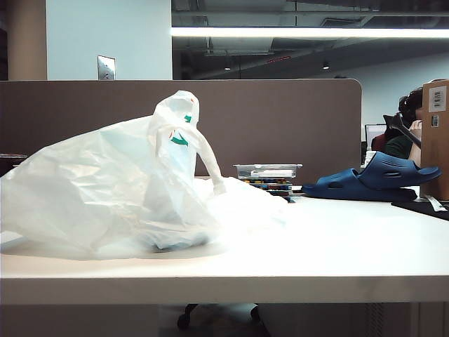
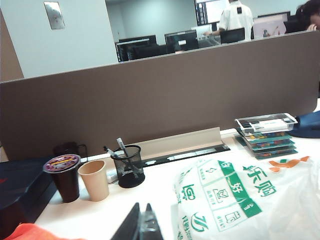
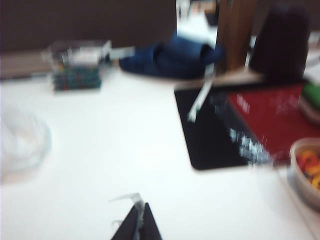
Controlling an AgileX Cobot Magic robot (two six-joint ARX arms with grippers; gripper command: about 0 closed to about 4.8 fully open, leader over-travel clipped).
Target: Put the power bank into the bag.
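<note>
The bag (image 1: 119, 182), crinkled translucent white plastic with green print, lies heaped on the left half of the white table (image 1: 337, 246), one loop handle standing up. The power bank is hidden in every view. Neither gripper appears in the exterior view. In the left wrist view my left gripper (image 2: 142, 209) is shut and empty, held above the table just beside the bag (image 2: 240, 200). In the blurred right wrist view my right gripper (image 3: 140, 206) is shut over bare table, with a thin clear scrap sticking out at its tips. A pale translucent edge of the bag (image 3: 20, 142) lies off to one side.
Dark blue sandals (image 1: 379, 179) and a stack of clear boxes (image 1: 268, 177) sit at the back by the brown partition (image 1: 280, 119). Two cups (image 2: 95, 180) and a mesh pen holder (image 2: 127, 167) stand nearby. A black mat (image 3: 210, 130), red book (image 3: 275, 117) and bowl (image 3: 307, 170) lie to the right.
</note>
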